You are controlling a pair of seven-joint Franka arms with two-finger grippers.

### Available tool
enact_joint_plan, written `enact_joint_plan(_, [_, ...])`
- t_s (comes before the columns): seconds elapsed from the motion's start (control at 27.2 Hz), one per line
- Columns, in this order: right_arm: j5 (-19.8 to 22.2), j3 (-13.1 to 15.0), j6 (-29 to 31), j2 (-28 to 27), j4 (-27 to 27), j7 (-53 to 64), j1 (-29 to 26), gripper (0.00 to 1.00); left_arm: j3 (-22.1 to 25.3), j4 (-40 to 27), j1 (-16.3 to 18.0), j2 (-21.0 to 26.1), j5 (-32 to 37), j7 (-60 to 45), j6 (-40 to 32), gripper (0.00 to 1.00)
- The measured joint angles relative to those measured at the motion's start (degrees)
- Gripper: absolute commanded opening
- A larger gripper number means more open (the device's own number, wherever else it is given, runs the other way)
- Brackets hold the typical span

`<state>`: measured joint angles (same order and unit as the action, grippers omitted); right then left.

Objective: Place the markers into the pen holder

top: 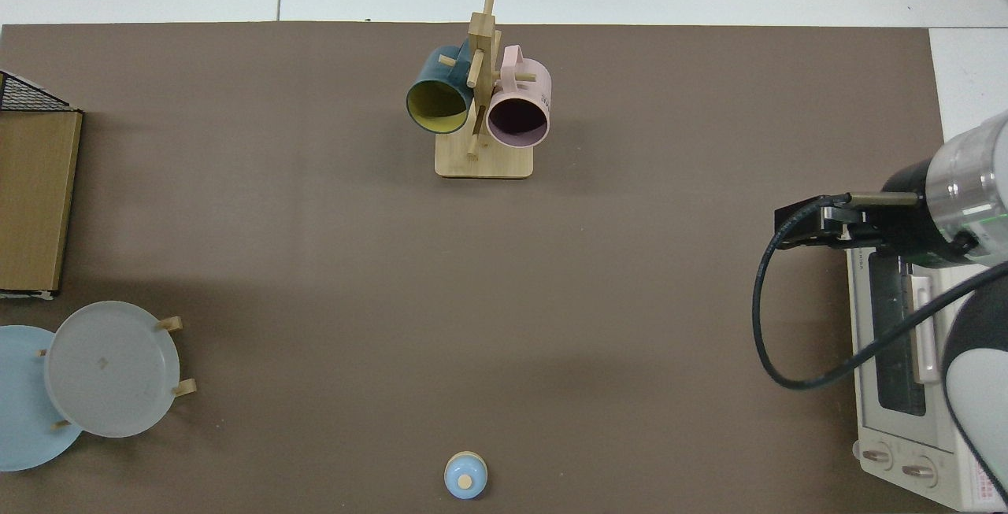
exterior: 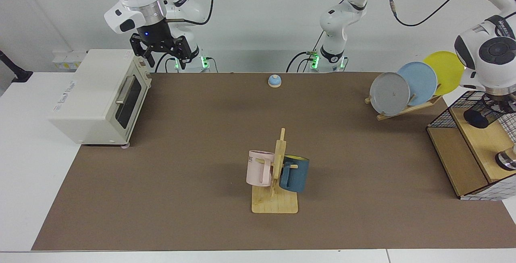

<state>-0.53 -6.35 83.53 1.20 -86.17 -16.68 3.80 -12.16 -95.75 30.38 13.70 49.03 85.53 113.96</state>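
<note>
- The left gripper (exterior: 501, 102) is hanging at the far edge of the facing view, right at the pen holder (exterior: 483, 113), which is tilting above the wooden shelf (exterior: 477, 142); its jaws are closed on it.
- The right gripper (exterior: 161, 53) is waiting above the toaster oven (exterior: 100, 98), jaws spread, gripping nothing.
- No marker is showing in either view.
- The mug rack (exterior: 275, 182) is standing mid-worktop.
</note>
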Motion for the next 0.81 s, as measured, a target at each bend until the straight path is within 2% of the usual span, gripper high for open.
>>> enact_joint_plan(0.81, [0.0, 0.0, 0.0, 0.0, 0.0, 0.0, 0.0, 1.0, 0.4, 0.2, 0.0, -0.4, -0.3, 0.0, 0.0, 0.34])
